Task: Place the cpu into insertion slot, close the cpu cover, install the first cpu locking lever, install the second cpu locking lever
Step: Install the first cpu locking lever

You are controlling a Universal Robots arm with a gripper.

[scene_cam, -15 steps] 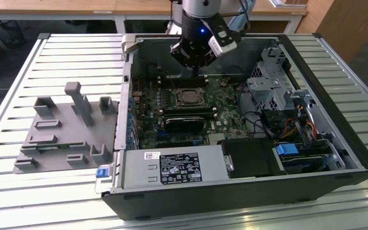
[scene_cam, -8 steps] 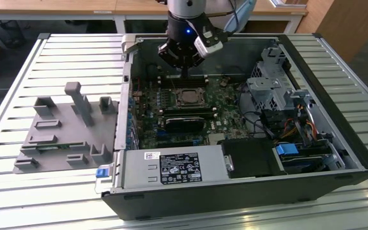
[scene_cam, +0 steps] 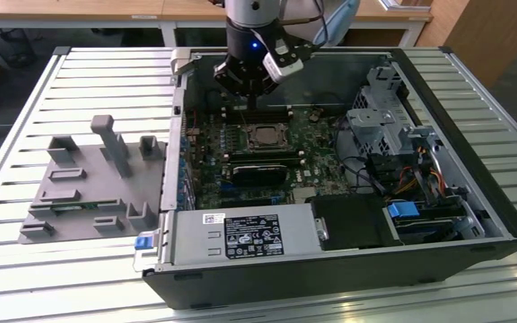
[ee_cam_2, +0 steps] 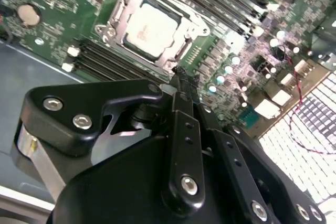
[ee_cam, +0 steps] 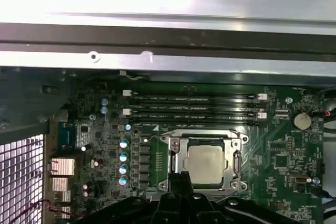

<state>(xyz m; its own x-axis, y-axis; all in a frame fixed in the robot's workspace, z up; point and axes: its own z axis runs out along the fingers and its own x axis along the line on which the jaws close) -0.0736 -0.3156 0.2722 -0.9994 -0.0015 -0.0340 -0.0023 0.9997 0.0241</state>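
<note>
Over the board (ee_cam: pixel 283 145), close by the slot's (ee_cam: pixel 240 141) rim, the gripper (ee_cam: pixel 181 179) hangs with its fingers pressed together on nothing. In both wrist views the cpu (ee_cam: pixel 206 163) sits in the slot at mid-board, with the cover (ee_cam: pixel 175 156) lying flat around it and memory sticks (ee_cam: pixel 194 106) running alongside. The exterior view adds the open case (scene_cam: pixel 474 168) holding the board, and a grey fixture (scene_cam: pixel 79 195) beside the case at the exterior view's left.
</note>
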